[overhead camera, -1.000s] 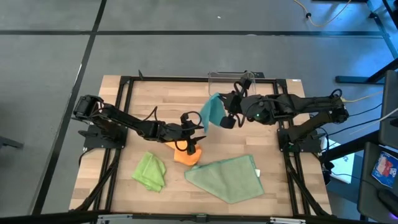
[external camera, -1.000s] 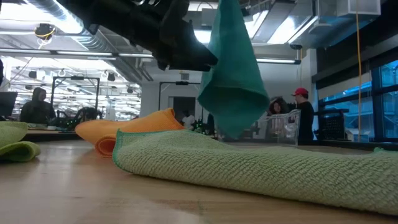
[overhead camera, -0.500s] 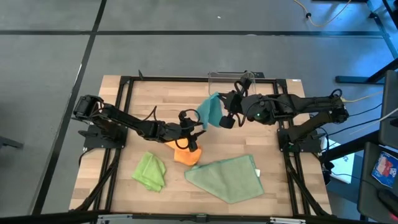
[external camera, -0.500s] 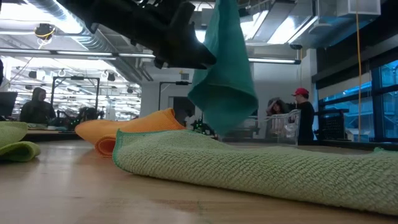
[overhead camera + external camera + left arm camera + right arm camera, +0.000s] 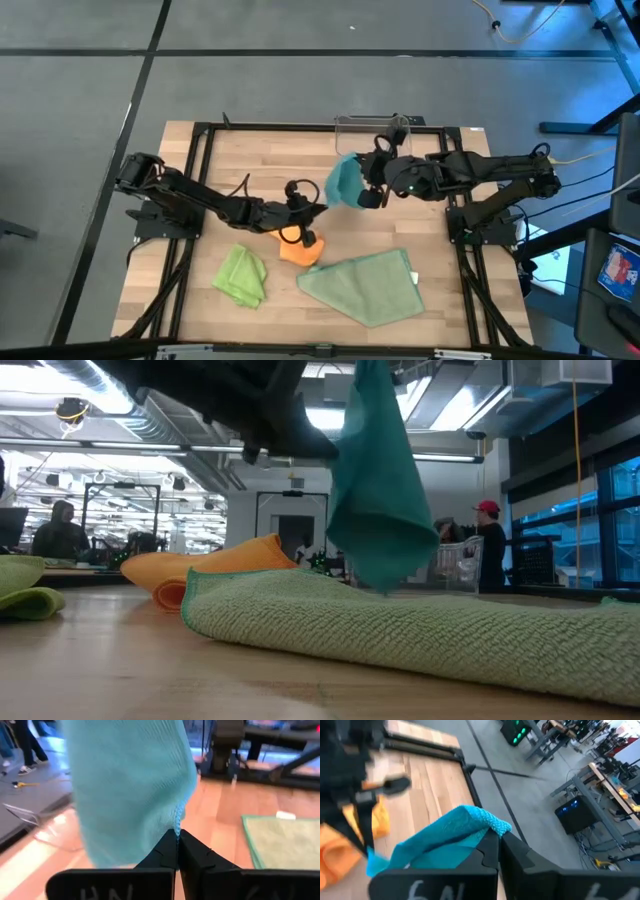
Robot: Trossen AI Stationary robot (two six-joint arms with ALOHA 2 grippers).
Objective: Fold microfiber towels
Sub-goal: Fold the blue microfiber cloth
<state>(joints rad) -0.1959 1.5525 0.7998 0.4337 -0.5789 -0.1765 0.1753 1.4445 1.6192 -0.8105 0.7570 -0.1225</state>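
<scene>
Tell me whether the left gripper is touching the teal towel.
Touching. The left wrist view shows the left gripper shut on the side edge of the teal towel, which hangs from the right gripper.

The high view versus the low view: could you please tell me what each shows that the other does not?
Only the high view shows both arms whole, the left gripper and right gripper at the teal towel, and the clear bin behind it. Only the low view shows the room beyond, with people standing. Both show the teal towel hanging, plus the orange towel, lime towel and sage towel on the table.
</scene>
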